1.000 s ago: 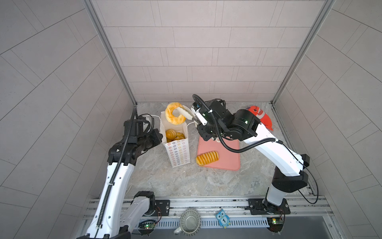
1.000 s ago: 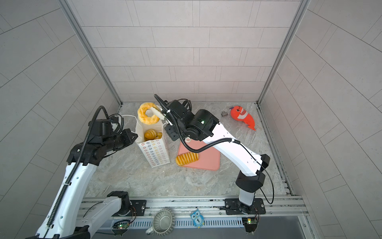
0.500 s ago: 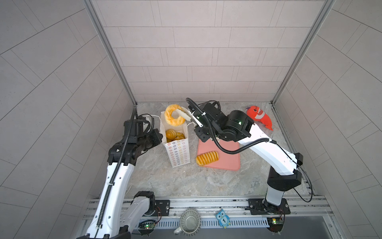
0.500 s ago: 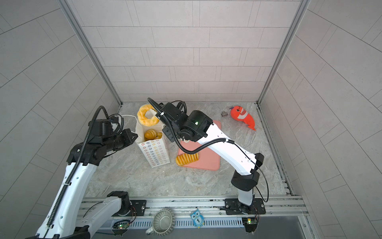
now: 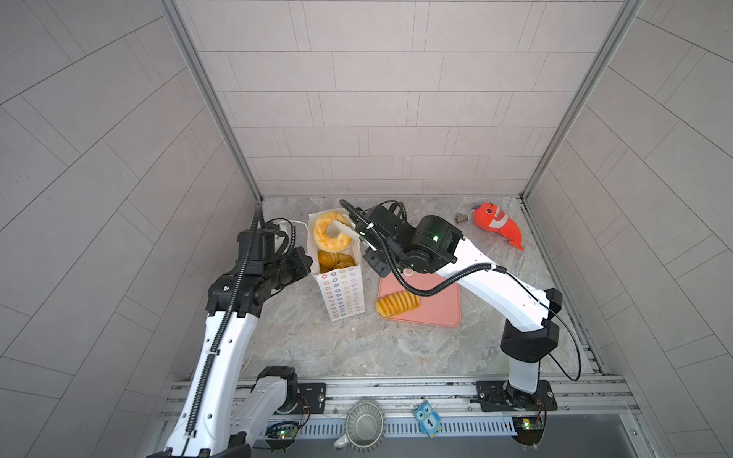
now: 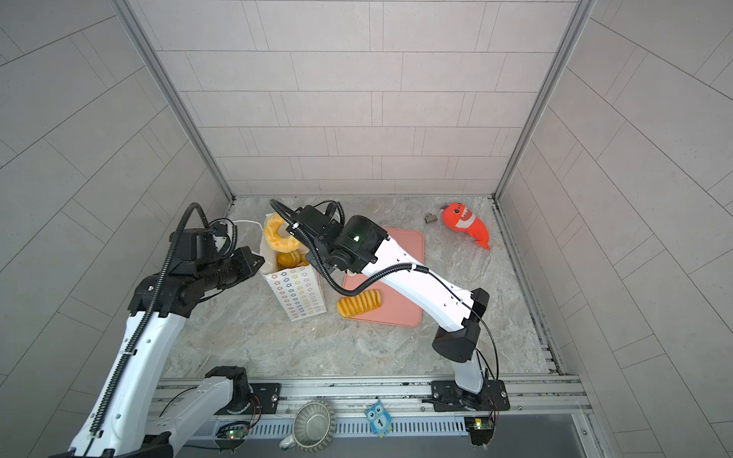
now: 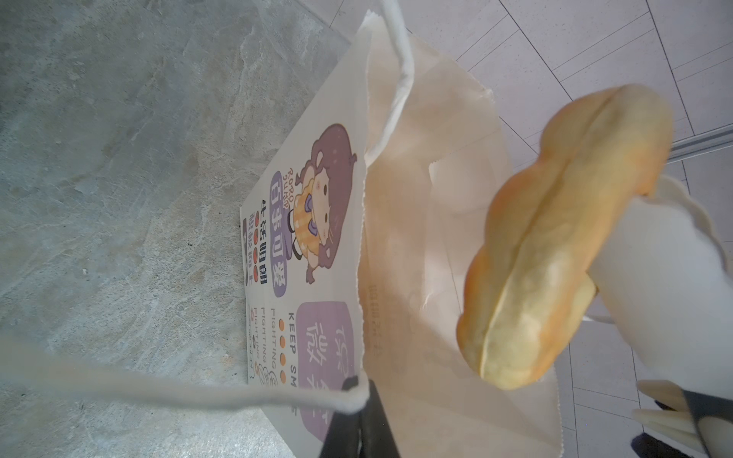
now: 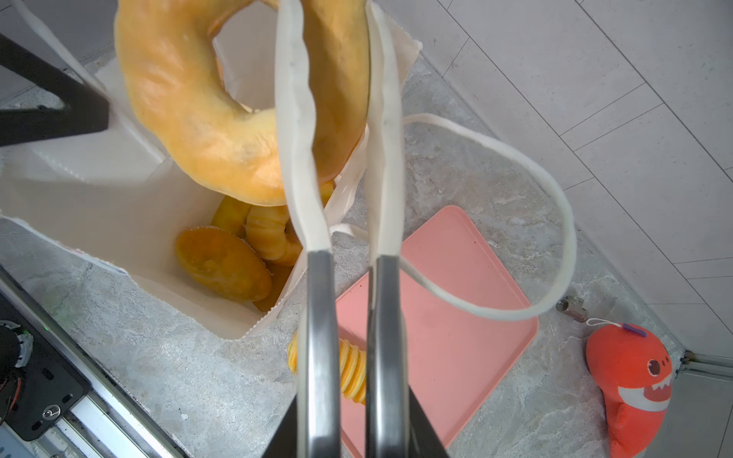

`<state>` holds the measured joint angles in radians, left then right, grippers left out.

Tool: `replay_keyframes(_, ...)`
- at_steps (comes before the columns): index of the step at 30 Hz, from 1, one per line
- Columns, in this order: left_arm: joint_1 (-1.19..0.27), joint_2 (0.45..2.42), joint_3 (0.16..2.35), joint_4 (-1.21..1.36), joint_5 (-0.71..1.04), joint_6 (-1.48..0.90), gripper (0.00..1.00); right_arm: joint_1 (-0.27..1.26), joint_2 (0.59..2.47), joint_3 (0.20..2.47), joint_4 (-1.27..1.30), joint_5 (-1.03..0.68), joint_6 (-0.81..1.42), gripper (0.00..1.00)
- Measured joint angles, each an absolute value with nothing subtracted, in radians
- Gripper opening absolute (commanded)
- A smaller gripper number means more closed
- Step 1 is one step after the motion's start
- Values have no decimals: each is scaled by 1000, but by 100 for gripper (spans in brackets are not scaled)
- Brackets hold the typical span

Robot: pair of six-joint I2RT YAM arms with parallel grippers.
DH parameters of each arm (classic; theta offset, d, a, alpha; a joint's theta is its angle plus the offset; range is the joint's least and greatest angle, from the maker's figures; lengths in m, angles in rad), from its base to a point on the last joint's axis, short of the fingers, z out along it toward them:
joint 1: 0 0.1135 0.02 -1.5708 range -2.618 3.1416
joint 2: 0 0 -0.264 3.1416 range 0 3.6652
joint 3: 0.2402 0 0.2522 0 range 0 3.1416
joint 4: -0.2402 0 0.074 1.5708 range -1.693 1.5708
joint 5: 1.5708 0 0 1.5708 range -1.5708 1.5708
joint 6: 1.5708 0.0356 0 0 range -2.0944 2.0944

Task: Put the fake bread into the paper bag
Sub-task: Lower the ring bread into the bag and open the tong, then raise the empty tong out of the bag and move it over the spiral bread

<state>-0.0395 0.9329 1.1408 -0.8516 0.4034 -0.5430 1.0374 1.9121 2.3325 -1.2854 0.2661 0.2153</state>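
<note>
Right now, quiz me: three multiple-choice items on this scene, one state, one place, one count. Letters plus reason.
1. The right gripper, at the mouth of the paper bag, is: A open; B shut on tongs holding the ring doughnut; C shut, empty.
2. The ridged roll lies: A in the bag; B in the gripper; C on the pink tray.
3. Breads on the tray: A none; B one; C three.
Answers: 1B, the tongs pinch the doughnut; 2C, it rests at the tray's edge; 3B, only the roll is there.
</note>
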Motion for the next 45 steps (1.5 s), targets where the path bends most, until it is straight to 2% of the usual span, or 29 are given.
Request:
replay_keyframes(7, -39, 933, 1141, -852, 403, -543, 5, 1044, 1925, 2333, -1287, 272, 210, 34)
replay_keyframes(15, -39, 933, 1141, -852, 403, -543, 5, 1047, 1925, 2334, -1287, 278, 209, 44)
replay_keyframes(28, -39, 932, 1140, -852, 403, -543, 5, 1047, 1903, 2334, -1287, 294, 210, 44)
replay_keyframes(45, -39, 931, 1141, -852, 404, -543, 5, 1032, 1704, 2327, -1283, 361, 216, 44)
